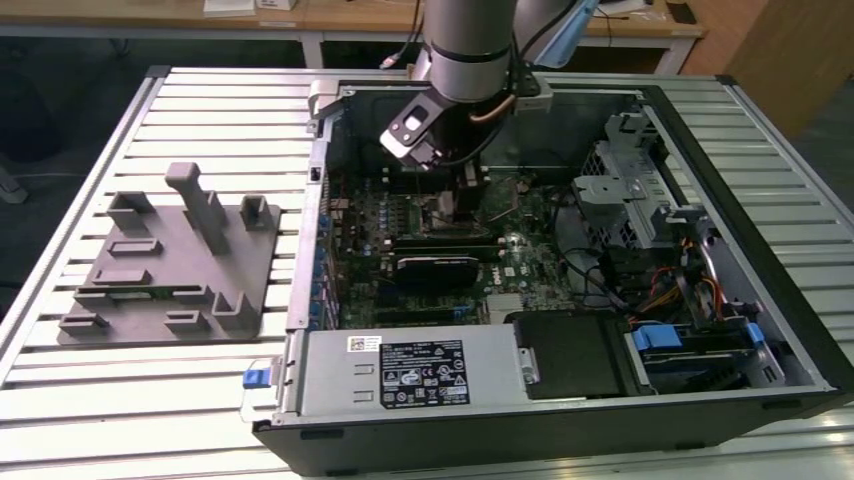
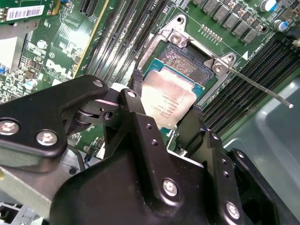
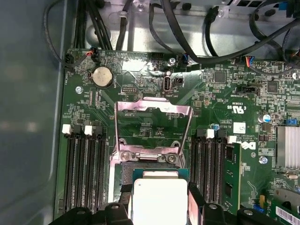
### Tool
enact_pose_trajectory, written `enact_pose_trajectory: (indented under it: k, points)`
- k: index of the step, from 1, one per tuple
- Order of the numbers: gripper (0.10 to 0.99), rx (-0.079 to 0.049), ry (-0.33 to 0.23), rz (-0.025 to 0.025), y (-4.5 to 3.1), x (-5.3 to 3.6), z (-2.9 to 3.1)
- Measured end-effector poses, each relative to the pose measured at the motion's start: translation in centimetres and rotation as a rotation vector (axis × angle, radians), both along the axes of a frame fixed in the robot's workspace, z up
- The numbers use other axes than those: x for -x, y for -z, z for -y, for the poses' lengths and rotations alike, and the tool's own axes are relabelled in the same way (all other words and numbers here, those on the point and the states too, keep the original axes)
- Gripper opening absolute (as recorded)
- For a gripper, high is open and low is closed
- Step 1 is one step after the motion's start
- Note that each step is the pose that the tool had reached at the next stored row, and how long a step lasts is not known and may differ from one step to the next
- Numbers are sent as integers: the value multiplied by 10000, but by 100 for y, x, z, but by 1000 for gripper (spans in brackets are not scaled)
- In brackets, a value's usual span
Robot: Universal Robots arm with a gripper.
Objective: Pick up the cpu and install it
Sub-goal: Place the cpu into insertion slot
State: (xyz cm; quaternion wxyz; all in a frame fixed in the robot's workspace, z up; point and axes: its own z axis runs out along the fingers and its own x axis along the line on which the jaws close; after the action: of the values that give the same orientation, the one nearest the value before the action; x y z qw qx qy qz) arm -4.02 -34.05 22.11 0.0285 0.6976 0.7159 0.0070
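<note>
Slatted metal table [image 1: 214,110]; end effector [image 2: 166,93] grips cpu [image 3: 159,199]

A grey fixture tray [image 1: 167,265] is set on the slatted bench [image 1: 134,400] near its edge at the exterior view's left. An open computer case [image 1: 534,430] is laid beside it; a silver power supply [image 1: 400,372] is mounted inside.

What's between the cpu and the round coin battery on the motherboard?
In the first wrist view, the socket's metal load plate, swung open, lies between the cpu and the coin battery, with bare green board around it.
</note>
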Motion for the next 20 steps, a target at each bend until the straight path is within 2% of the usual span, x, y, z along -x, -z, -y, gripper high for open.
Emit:
enact_pose_trajectory:
  k: [20]
  points:
    - [545, 1, 160, 0, 140, 42, -51]
